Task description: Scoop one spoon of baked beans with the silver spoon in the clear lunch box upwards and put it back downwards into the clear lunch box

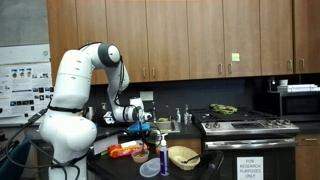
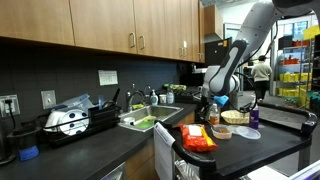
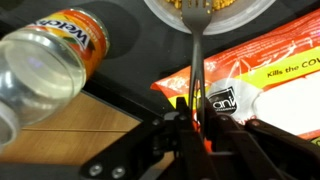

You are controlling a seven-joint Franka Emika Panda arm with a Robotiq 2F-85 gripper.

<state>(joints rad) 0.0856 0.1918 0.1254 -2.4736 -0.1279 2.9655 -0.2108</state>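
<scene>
In the wrist view my gripper is shut on the handle of the silver spoon. The spoon reaches forward, and its tip sits in the baked beans inside the clear lunch box at the top edge of the view. Only the near rim of the box shows there. In both exterior views the gripper hangs low over the cluttered counter. The spoon is too small to make out in those views.
A clear Welch's bottle lies close on the left of the spoon, and an orange and white bag lies on its right. A tan bowl and a stove stand nearby. A sink is farther along the counter.
</scene>
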